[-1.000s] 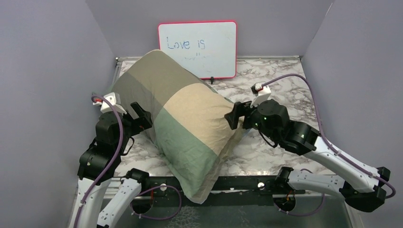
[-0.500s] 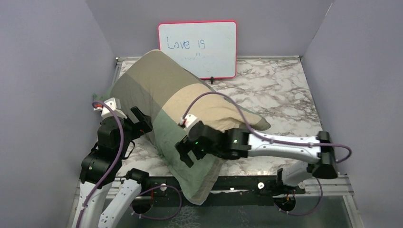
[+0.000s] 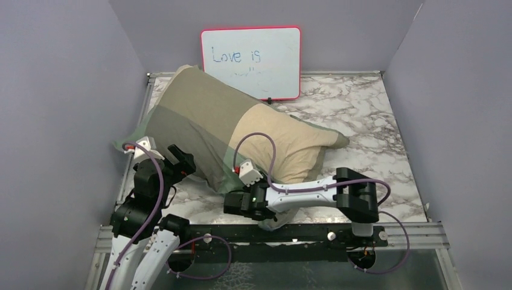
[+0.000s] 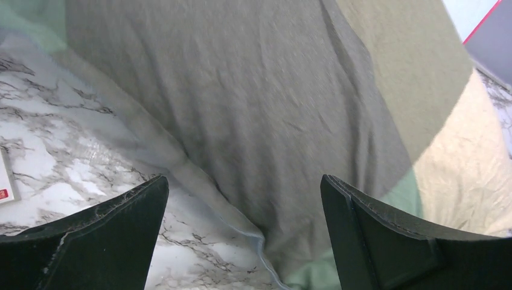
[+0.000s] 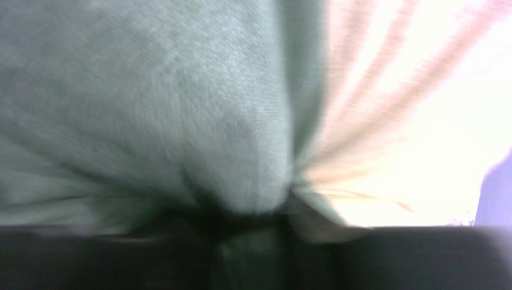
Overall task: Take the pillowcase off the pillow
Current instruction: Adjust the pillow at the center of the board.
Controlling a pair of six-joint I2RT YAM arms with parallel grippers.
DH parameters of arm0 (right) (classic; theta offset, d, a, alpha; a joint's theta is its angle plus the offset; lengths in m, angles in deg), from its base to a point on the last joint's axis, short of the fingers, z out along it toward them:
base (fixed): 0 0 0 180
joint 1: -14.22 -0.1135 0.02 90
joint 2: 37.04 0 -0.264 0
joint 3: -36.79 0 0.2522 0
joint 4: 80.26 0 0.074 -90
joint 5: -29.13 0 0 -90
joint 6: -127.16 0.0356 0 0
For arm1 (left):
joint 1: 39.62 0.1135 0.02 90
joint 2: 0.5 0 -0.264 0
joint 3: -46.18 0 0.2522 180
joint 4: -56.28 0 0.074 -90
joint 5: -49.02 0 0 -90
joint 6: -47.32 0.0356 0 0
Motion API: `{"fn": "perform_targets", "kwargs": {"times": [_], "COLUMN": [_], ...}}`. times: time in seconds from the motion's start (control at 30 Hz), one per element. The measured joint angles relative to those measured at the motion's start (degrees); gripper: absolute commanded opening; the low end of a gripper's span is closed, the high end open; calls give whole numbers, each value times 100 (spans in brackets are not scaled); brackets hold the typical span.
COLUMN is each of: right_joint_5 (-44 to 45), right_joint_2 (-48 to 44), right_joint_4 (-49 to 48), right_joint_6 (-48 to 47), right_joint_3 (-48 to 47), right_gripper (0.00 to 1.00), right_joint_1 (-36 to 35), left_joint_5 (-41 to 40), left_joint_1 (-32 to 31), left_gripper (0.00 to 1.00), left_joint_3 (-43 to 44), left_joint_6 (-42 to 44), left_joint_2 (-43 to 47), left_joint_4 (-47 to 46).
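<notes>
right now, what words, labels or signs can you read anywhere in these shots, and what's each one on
"Love is": blue handwriting on the whiteboard.
Fainter scribble under it on the same board: too small to read.
Small red mark on a white tag at the left edge of the left wrist view: too small to read.
The pillowcase: no print visible; the right wrist view is too blurred to show any.

The pillowcase (image 3: pixel 241 130) shows big blocks of olive, dull grey-green, tan and pale green. The bench (image 3: pixel 362 115) is white marble with grey-brown veining. The whiteboard (image 3: pixel 250 60) has a red frame and blue writing. Purple cables (image 3: pixel 259 133) run along black-and-white arms (image 3: pixel 302 190). The walls (image 3: pixel 60 90) are plain lavender-grey.
</notes>
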Motion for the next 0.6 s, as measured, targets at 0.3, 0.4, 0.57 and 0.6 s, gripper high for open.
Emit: {"fn": "perform_targets", "kwargs": {"times": [0.3, 0.4, 0.57, 0.6], "right_joint_5": [-345, -776, -1495, -1602], "right_joint_2": [-2197, -2896, -3899, -4098], "right_joint_4": [-970, -1386, -1644, -1659], "right_joint_6": [-284, -507, -782, -848], "right_joint_3": [1882, 2334, 2765, 2824], "right_gripper": [0, 1, 2, 4], "right_joint_1": [581, 1008, 2216, 2461], "left_joint_5": [28, 28, 70, 85], "left_joint_1": [0, 0, 0, 0], "left_gripper": [99, 99, 99, 99], "left_joint_3": [-317, -337, -398, -400], "left_joint_6": [15, 55, 133, 146], "left_joint_2": [-107, -107, -142, -149], "left_joint_4": [-396, -529, -673, -695]}}
